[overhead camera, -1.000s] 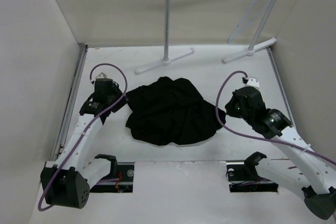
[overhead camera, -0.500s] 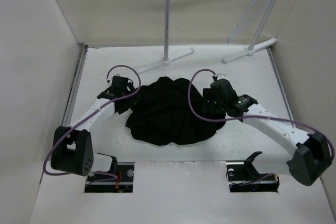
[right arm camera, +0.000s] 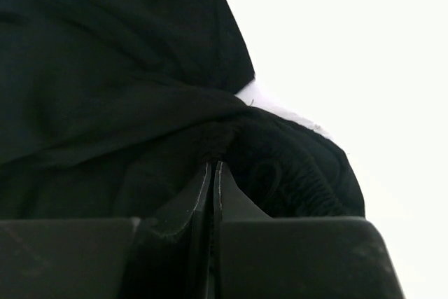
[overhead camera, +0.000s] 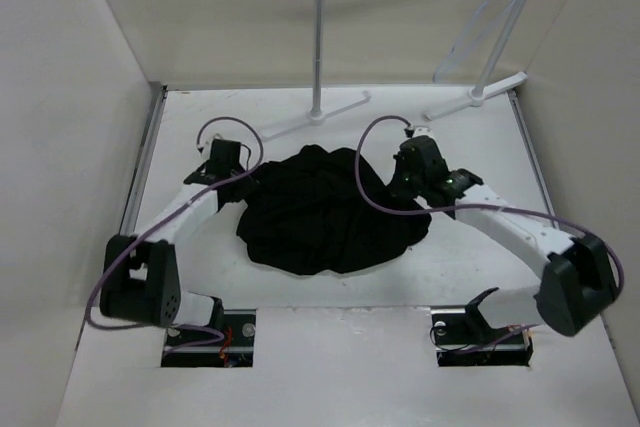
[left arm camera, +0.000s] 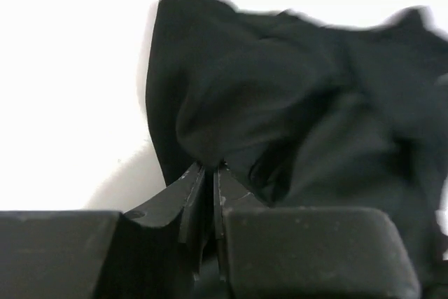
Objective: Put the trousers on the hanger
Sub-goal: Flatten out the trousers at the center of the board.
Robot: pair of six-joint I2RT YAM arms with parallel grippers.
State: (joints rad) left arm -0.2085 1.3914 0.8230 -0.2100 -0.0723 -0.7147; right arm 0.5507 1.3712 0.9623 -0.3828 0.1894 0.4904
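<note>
Left tool [left arm camera: 208,170] and right tool [right arm camera: 211,166] both pinching the trousers [overhead camera: 320,212]

Each tool has its two fingers pressed almost flat together, with a fold of black fabric caught at the tips. In the left wrist view, the cloth puckers down to a point where the fingers meet, and the garment rises behind them as a dark, creased mound against the white table [overhead camera: 480,267]. In the right wrist view, the tool grips a thicker gathered edge with a ribbed, elastic look. A sliver of white table shows just beyond that edge.

From above, the trousers lie in a crumpled heap near the middle of the table, roughly rounded in outline, with no leg or waist clearly spread out. The left tool meets the heap at its upper left edge and the right tool at its upper right edge, so the two arms reach in from opposite sides. Purple cables [overhead camera: 372,162] loop above both wrists.

The hanger [overhead camera: 465,35] is well apart from the garment. It hangs by its hook from the horizontal rail of the white garment rack [overhead camera: 320,47] at the far right corner, tilted so its triangle slants down to the left. The rack's two feet rest on the back of the table, beyond the trousers and not touching them. Neither tool is near the hanger.
</note>
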